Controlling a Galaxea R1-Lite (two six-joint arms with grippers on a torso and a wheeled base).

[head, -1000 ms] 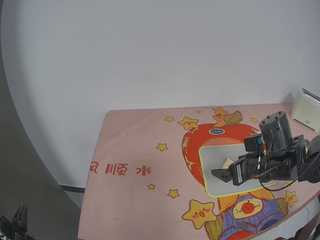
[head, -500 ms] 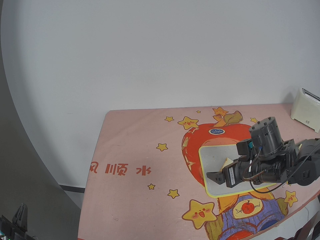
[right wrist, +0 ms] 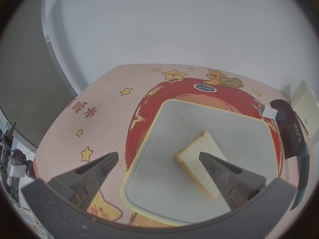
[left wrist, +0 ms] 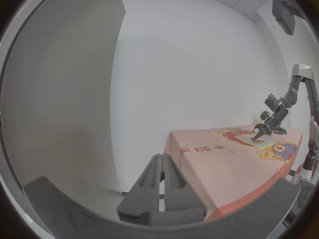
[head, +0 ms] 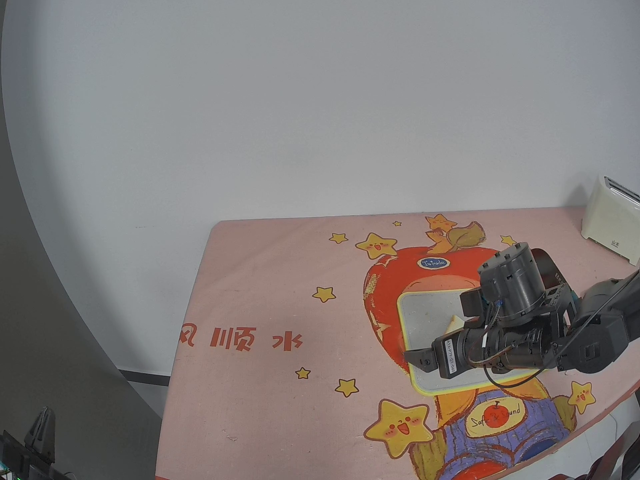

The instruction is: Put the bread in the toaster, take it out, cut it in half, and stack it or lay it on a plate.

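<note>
A: The right claw [right wrist: 158, 160] is released, its two fingers spread wide with nothing between them.

B: Where is it?

A: Low over the near left part of the board [right wrist: 156, 186]. In its wrist view one finger [right wrist: 229, 178] overlaps the bread [right wrist: 196, 156], and the other [right wrist: 88, 175] sits out past the board's left edge, over the cloth. I can't tell whether either finger touches anything.

B: And the bread itself?

A: One slice, lying flat on the board, corner pointing far. From the head view the bread [head: 455, 323] peeks out just behind the right claw [head: 419, 359], with the arm covering the rest.

B: What does the board look like?

A: It is grey with a yellow rim, and the board [head: 427, 308] rests on the right half of the surface [head: 267, 301], on a pink cloth printed with a red apple and yellow stars.

B: Anything around it?

A: A dark flat item [right wrist: 287, 130] lies just right of the board; what it is I can't tell. The toaster [head: 612, 220] stands at the far right corner, well apart from the bread.

B: The other arm?

A: The left claw [left wrist: 162, 170] is clenched, finger against finger, and holds nothing. It hangs off the surface's left side, well away from the board.
</note>
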